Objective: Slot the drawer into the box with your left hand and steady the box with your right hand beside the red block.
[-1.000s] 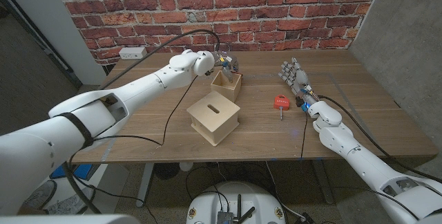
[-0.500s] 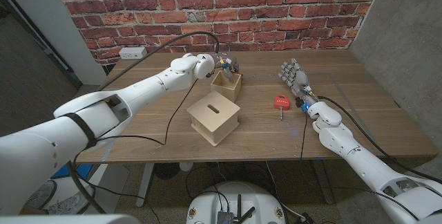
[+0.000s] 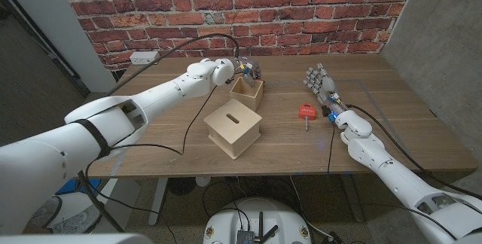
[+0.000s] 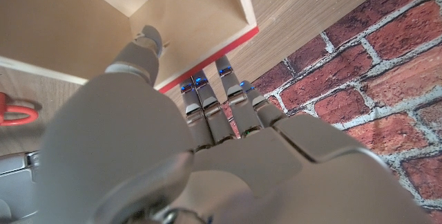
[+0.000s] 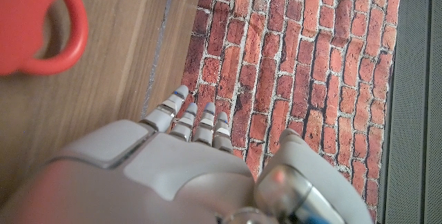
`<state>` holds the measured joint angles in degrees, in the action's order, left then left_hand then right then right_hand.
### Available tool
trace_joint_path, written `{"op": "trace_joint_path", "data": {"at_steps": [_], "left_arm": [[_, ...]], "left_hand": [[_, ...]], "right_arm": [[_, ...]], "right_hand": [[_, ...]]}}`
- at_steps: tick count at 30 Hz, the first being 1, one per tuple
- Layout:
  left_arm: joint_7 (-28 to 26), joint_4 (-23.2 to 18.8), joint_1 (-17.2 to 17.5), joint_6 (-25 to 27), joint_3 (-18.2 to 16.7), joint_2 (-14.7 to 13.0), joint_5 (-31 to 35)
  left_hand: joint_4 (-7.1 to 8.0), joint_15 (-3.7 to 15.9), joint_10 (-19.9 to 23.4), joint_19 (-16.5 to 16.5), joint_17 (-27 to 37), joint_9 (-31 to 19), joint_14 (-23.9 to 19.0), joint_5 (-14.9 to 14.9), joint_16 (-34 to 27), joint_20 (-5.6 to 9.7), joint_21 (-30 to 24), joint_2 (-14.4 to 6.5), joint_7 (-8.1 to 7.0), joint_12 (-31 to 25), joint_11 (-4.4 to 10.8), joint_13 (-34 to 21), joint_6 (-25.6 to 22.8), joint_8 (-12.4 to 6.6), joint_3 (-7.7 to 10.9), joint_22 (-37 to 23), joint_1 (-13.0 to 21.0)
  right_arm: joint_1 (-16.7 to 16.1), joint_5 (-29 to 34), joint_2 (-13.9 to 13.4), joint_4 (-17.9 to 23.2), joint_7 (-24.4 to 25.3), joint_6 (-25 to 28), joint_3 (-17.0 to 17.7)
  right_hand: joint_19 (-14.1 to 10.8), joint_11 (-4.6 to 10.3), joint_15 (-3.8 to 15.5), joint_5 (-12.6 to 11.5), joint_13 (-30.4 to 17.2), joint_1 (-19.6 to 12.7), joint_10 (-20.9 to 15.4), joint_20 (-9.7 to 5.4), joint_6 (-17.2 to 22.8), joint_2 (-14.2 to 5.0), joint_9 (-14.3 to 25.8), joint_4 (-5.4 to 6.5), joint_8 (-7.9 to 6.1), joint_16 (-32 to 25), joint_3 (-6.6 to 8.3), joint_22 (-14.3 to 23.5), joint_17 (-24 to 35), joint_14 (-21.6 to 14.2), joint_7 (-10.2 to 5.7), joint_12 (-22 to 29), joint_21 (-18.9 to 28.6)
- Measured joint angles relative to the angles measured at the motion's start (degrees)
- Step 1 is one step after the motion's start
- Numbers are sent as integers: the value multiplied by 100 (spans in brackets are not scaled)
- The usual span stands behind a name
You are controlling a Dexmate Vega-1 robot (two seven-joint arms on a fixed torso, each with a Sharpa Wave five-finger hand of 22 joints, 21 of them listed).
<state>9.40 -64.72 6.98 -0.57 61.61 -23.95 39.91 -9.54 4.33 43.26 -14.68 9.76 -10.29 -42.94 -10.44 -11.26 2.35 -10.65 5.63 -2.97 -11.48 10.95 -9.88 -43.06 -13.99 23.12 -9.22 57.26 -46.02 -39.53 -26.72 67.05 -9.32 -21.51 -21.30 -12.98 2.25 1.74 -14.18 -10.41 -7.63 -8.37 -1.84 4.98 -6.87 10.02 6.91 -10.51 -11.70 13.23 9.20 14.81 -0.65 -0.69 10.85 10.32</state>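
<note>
Drawer sat at the table's far side, just behind the box. Left hand gripped its far wall, thumb inside. Looked like light, stiff thin wood; the rim seemed the best hold. Right hand stood unclenched and empty beside the red block. Wood tabletop, brick wall behind.

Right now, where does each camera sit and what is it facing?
Head view: above, looking down at table, both arms, box, drawer.
Left wrist view: behind left hand, facing the drawer.
Right wrist view: behind right hand, facing the brick wall.
Shared: red block.
</note>
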Motion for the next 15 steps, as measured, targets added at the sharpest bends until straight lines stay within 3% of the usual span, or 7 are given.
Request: {"op": "trace_joint_path", "data": {"at_steps": [9,15], "left_arm": [[-47,88,-61,-49,64,-2,-30],[-49,37,-61,-50,66,-37,-44]], "left_hand": [[12,114,404,-239,1,0,-358,-46,-44,-8,0,-151,-52,0,-20,0,-418,-20,-60,0,151],[31,184,542,-384,1,1,-633,-81,-44,-3,0,-329,-1,0,-53,0,-590,-20,-41,0,211]], "right_arm": [[11,-1,15,-18,0,2,-4],[11,-1,21,-18,9,11,-9]], "right_hand": [[0,0,0,0,0,0,0,0,21,0,0,0,-10,0,0,0,-18,0,21,0,0],[0,0,0,0,0,0,0,0,21,0,0,23,-10,0,23,0,-18,0,21,0,0]]}}
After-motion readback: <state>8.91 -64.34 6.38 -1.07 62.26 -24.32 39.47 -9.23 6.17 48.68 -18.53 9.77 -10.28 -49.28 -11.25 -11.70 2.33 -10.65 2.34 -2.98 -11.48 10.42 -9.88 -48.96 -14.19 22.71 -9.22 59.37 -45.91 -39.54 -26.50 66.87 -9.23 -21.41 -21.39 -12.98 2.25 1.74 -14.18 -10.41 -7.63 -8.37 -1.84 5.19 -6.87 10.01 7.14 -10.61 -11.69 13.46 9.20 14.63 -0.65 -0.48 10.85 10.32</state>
